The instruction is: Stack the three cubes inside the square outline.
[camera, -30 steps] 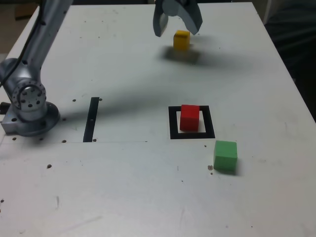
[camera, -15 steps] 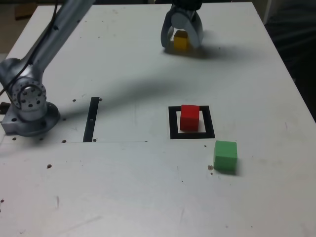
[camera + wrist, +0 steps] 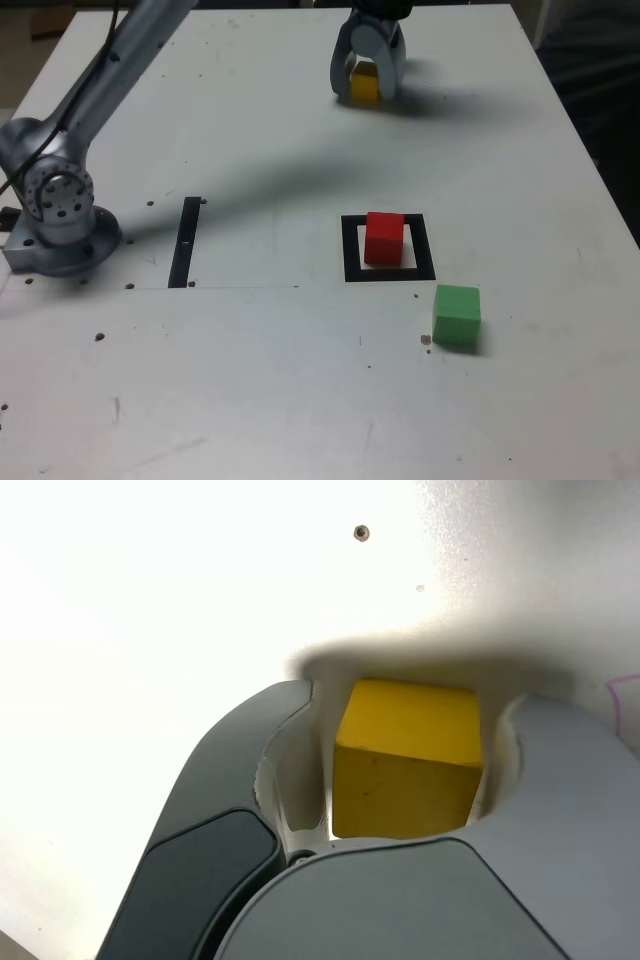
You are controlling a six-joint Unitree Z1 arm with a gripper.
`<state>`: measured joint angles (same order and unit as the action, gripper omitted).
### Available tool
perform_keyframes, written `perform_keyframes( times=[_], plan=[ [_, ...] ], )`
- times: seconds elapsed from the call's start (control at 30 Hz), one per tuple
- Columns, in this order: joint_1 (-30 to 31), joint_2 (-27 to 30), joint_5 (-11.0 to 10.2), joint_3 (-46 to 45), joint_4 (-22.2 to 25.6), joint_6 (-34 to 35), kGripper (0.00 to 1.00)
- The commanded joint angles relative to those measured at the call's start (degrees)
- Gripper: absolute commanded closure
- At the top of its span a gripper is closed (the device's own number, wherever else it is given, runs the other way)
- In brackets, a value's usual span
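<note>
The yellow cube [image 3: 365,84] rests on the table at the far side, and my gripper [image 3: 367,93] has come down over it. In the wrist view the yellow cube [image 3: 405,750] fills the space between the two dark jaws, which press in from both sides; my gripper [image 3: 410,695] is shut on it. The red cube [image 3: 384,238] stands inside the square outline [image 3: 350,250] near the table's middle. The green cube [image 3: 457,316] sits outside the outline, just beyond its near corner on the exterior view's right.
A thin black strip [image 3: 185,242] lies on the table towards the exterior view's left. The arm's base [image 3: 60,215] stands at the left edge, and the arm reaches across the far-left part of the table.
The gripper came down from above the yellow cube to straddle it, then its jaws narrowed onto the cube. The red and green cubes stayed where they were.
</note>
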<state>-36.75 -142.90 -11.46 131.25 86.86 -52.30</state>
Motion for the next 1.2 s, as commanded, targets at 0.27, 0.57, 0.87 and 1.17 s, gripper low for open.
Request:
perform_keyframes(
  times=[0.27,0.57,0.87,1.17],
  plan=[
    [0.06,0.16,-0.33,0.15,0.06,-0.08,0.75],
    [1.69,3.79,-0.37,-2.28,0.09,1.11,0.75],
    [6.17,12.84,1.07,-10.91,-0.55,6.79,0.75],
    [13.27,21.45,1.87,-20.94,-1.08,17.22,0.75]
  ],
)
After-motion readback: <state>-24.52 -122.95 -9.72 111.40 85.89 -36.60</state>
